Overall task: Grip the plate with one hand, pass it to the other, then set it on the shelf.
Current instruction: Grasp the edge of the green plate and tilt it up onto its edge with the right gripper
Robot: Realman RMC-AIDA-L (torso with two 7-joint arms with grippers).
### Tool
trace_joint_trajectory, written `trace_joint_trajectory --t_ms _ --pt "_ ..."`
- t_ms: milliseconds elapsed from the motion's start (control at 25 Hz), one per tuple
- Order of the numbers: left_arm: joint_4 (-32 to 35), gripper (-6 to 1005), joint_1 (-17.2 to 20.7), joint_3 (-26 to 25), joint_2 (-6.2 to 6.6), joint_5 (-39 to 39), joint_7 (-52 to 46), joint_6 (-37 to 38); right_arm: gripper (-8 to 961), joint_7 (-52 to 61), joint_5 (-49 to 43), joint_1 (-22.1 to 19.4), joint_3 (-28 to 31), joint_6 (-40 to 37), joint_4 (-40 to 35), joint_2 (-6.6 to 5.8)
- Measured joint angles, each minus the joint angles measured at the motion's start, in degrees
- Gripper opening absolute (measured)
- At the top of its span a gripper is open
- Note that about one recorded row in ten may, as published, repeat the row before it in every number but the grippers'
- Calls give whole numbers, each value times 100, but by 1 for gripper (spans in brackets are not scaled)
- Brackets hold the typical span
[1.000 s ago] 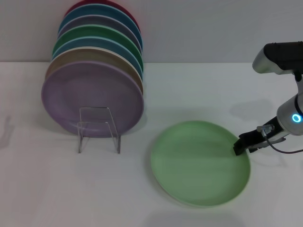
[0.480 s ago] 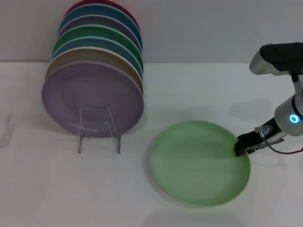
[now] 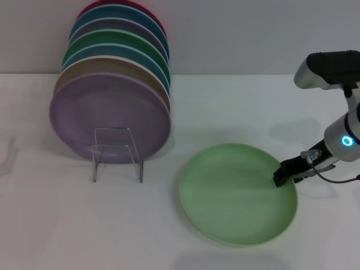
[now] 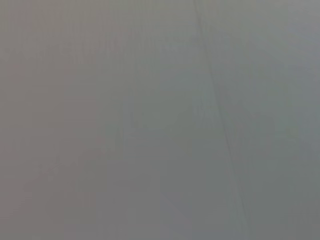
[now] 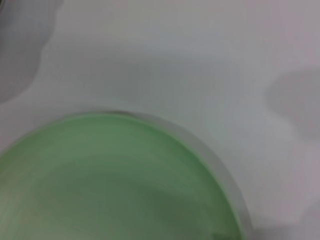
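Note:
The pale mint-green plate (image 3: 237, 194) lies flat on the white table, right of centre. It also fills the lower part of the right wrist view (image 5: 110, 185). My right gripper (image 3: 279, 178), slim and black on the arm with the glowing blue ring (image 3: 346, 141), sits low at the plate's right rim, its tip over the edge. The metal wire shelf (image 3: 117, 154) stands to the left of the plate, with nothing in its front loop. My left gripper is out of view; the left wrist view shows only a plain grey surface.
A row of several coloured plates leans upright behind the shelf, a lavender plate (image 3: 109, 117) foremost and a darker green plate (image 3: 115, 42) farther back. The table's back edge meets a grey wall.
My right gripper has crept a little to the left, farther over the plate's right rim. The plate and the shelf have not moved.

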Motion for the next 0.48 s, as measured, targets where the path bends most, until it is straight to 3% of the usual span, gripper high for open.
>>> trace_joint_trajectory --t_ms 160,480 --pt "-18 808 0 4 -1 0 4 0 419 -8 0 51 -24 -7 -139 0" --pt "-22 808 0 5 1 0 15 6 292 -24 -15 43 -188 -92 -117 0"
